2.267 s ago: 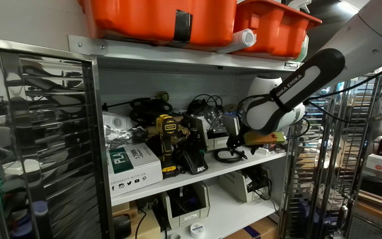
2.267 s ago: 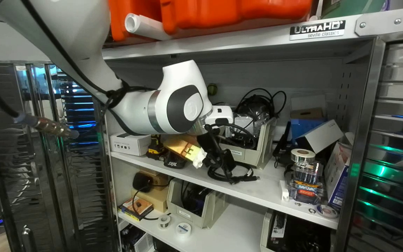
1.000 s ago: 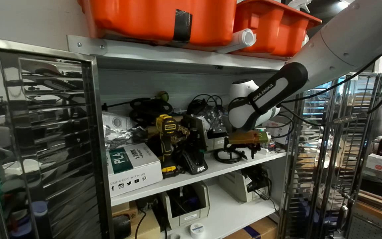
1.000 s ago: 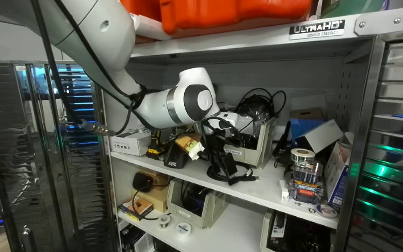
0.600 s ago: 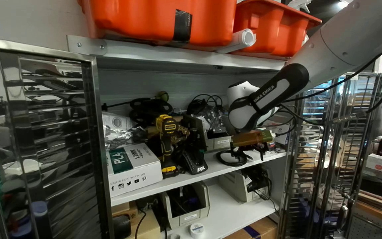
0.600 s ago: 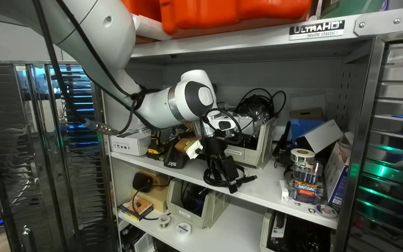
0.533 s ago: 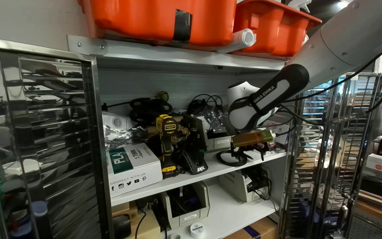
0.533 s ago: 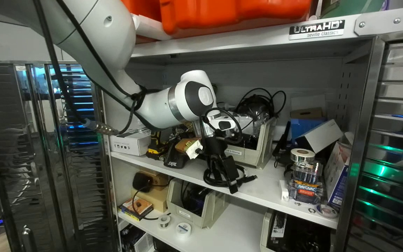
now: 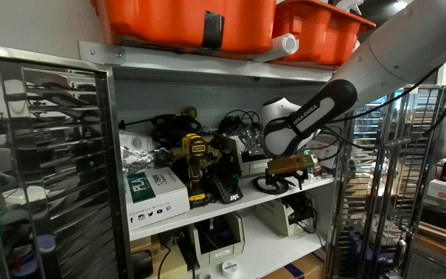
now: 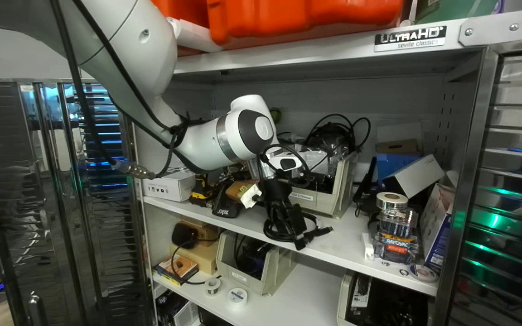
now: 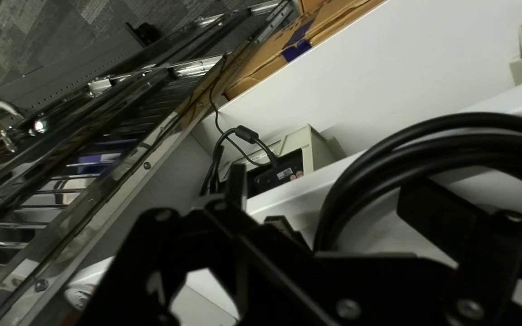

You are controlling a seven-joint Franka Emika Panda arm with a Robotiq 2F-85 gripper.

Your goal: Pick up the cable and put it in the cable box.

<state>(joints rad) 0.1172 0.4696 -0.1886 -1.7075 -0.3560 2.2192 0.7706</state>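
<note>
A coiled black cable (image 9: 266, 190) lies on the white middle shelf near its front edge; its loop also shows in an exterior view (image 10: 273, 235) and in the wrist view (image 11: 424, 156). A plug end (image 10: 321, 232) sticks out to one side. My black gripper (image 9: 287, 182) points down at the coil. In the wrist view the gripper (image 11: 322, 199) has its fingers spread, one inside the loop and one outside, with the cable between them. A grey bin (image 10: 326, 203) with a label partly reading "Ethernet", holding cables, stands behind the coil; its front also shows (image 9: 257, 167).
A yellow drill (image 9: 194, 153), a SKIL charger (image 9: 225, 192) and a PLA box (image 9: 159, 199) stand on the same shelf. Batteries (image 10: 396, 246) and a tape roll (image 10: 391, 200) sit at its far end. The upper shelf (image 10: 311, 56) overhangs the arm. More bins (image 9: 223, 254) stand below.
Over two seconds the arm moved down and turned, bringing the gripper onto the coil. The coil shifted slightly along the shelf. In the last half second the arm dipped a little.
</note>
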